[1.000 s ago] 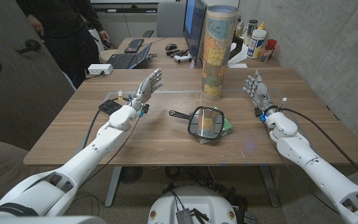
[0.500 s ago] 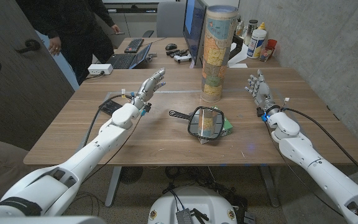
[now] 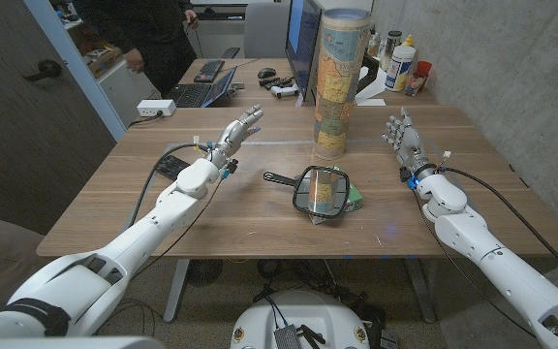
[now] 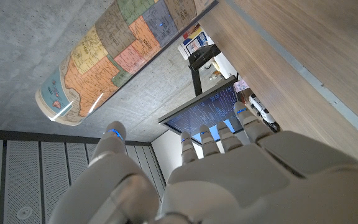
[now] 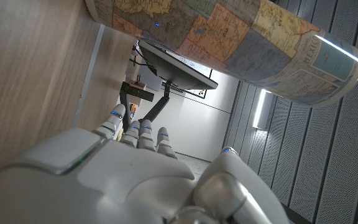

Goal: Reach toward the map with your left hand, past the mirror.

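Note:
The map [image 3: 338,82] is a tall rolled tube printed in coloured patches, standing upright at the table's far middle; it also shows as the map [image 4: 123,50] and the map [image 5: 241,43]. A black hand mirror [image 3: 320,189] lies in front of it, handle pointing left. My left hand [image 3: 234,132] hovers open over the table, left of the map and beyond the mirror's handle, fingers spread and pointing toward the far right. My right hand [image 3: 401,136] stands open on the right side, fingers up, holding nothing.
A green item [image 3: 356,199] peeks out beside the mirror. A black cable and small black pad [image 3: 170,165] lie by my left forearm. Behind the table stand a monitor [image 3: 301,34], laptop [image 3: 201,92], bottles [image 3: 402,63] and a person [image 3: 153,29].
My left hand has edged forward and slightly right toward the map. The person behind the table has moved. My right hand barely shifted.

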